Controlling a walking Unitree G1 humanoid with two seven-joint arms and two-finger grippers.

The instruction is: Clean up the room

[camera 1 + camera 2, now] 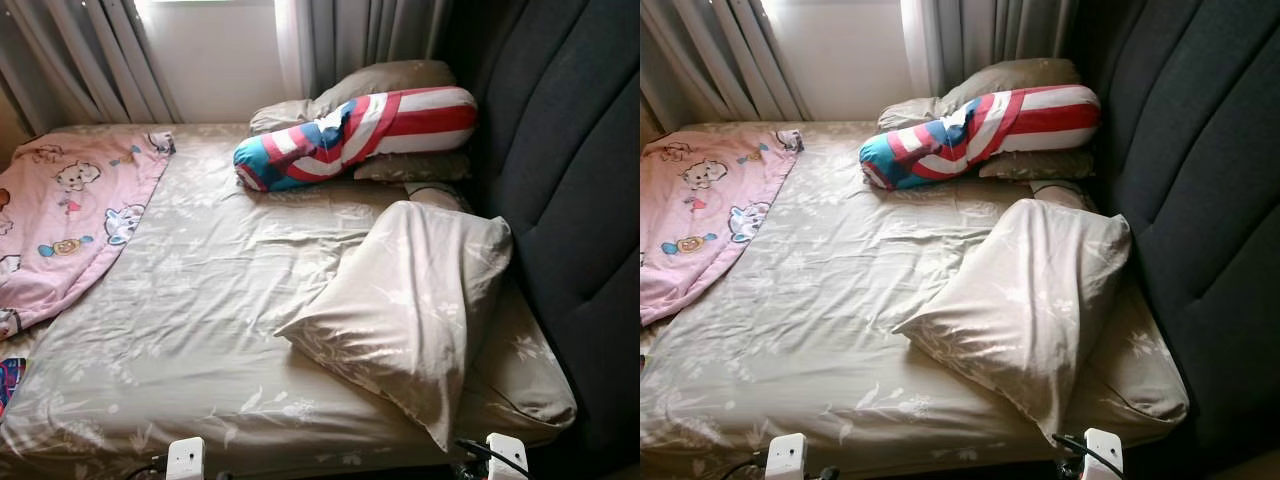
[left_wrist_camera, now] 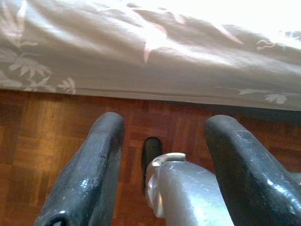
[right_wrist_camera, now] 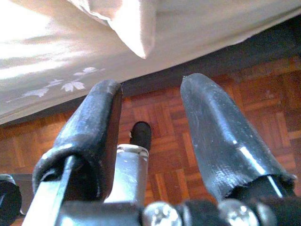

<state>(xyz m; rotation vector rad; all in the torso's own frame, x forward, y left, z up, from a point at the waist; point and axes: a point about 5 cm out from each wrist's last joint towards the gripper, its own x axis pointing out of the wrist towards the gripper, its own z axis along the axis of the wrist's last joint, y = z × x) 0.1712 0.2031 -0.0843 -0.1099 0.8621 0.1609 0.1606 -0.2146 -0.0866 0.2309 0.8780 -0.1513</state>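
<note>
I stand at the side of a bed (image 1: 200, 330) with a beige leaf-print sheet. A loose beige pillow (image 1: 405, 300) lies askew at the right, one corner hanging over the near edge. A red, white and blue bolster (image 1: 350, 135) rests on more beige pillows (image 1: 390, 80) at the far end. A pink cartoon blanket (image 1: 70, 215) covers the left side. My left gripper (image 2: 162, 136) hangs open below the mattress edge over the wooden floor. Over the floor too, my right gripper (image 3: 150, 117) is open under the pillow's corner (image 3: 134, 28).
A dark padded headboard (image 1: 570, 180) runs along the right side of the bed. Grey curtains (image 1: 100, 60) and a bright window stand behind the far end. Parquet floor (image 2: 42, 141) lies below the bed's edge. My wrist tops (image 1: 186, 458) show at the bottom edge.
</note>
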